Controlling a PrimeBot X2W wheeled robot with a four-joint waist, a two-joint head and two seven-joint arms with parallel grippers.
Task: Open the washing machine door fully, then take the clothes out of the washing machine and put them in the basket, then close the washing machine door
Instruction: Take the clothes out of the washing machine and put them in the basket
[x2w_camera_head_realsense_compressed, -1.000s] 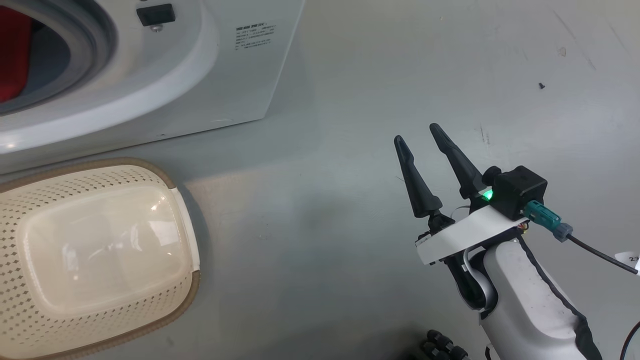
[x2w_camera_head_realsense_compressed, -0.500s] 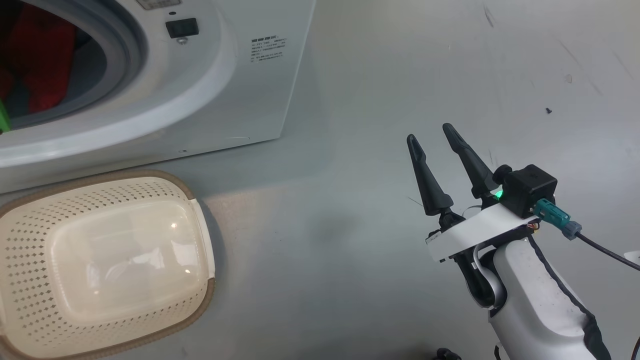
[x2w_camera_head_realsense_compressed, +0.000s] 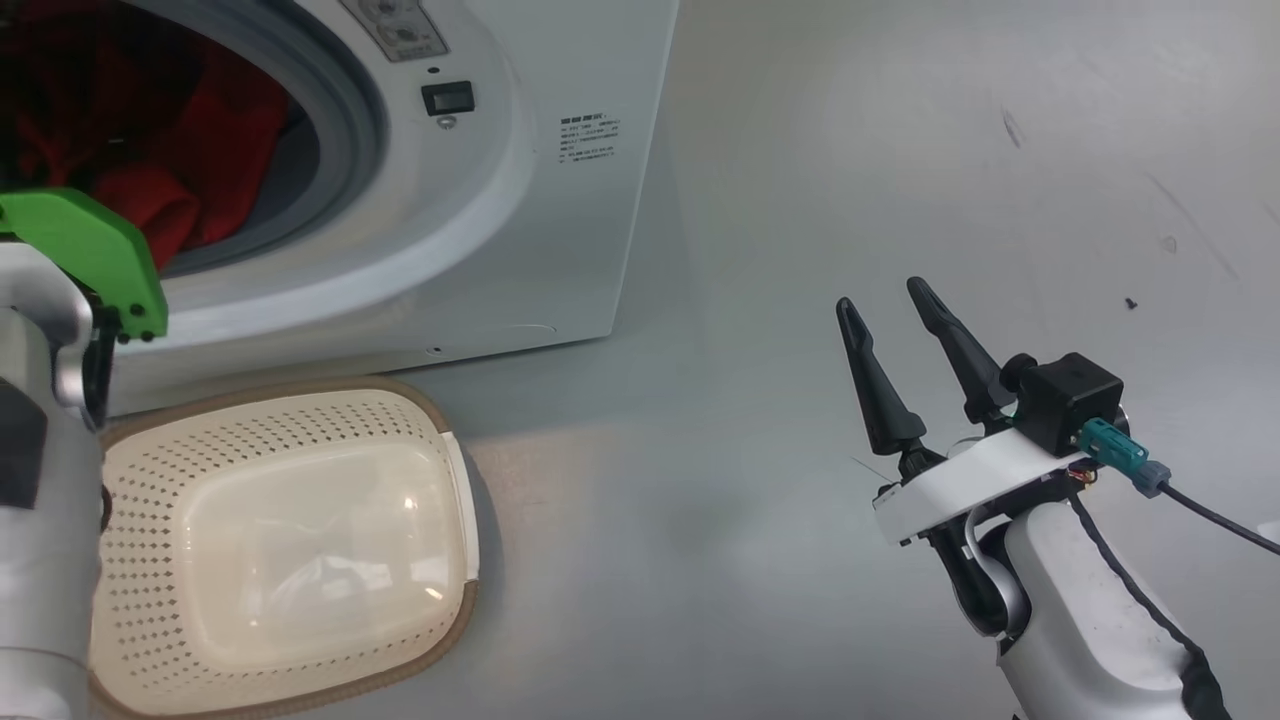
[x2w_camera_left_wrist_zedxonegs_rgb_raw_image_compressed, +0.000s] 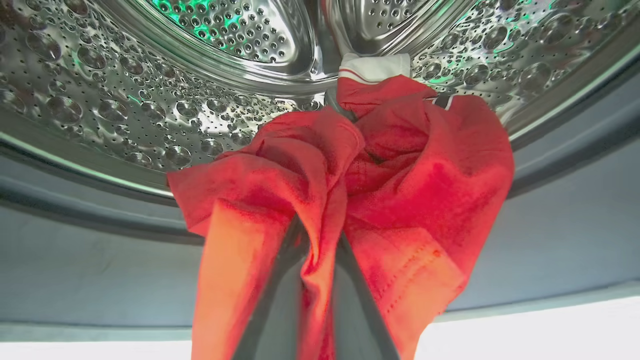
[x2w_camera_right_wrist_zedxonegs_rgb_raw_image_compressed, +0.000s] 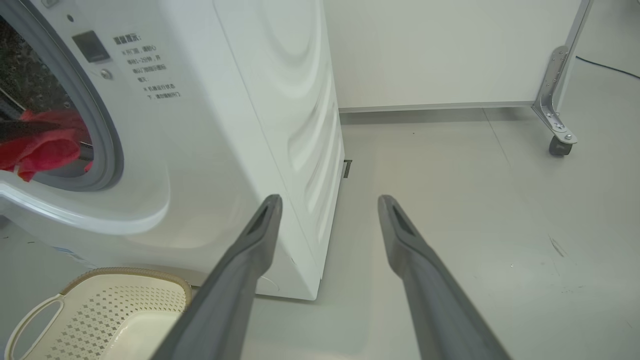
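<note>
Left gripper (x2w_camera_left_wrist_zedxonegs_rgb_raw_image_compressed: 320, 245): fingers pinched shut on the bright red fabric clothes (x2w_camera_left_wrist_zedxonegs_rgb_raw_image_compressed: 415, 175) (white trim behind) at the mouth of the washing machine's dimpled steel drum (x2w_camera_left_wrist_zedxonegs_rgb_raw_image_compressed: 125, 115). Right gripper (x2w_camera_right_wrist_zedxonegs_rgb_raw_image_compressed: 330, 202): fingers spread wide, holding nothing.

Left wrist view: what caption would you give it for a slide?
The left pincer shut on bunched red clothes at the steel drum mouth of the washing machine.

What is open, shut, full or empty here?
washing machine, round mouth uncovered
clothes, red, bunched up inside the drum
basket, empty, standing on the floor
left gripper, shut on the clothes
right gripper, open, holding nothing
</note>
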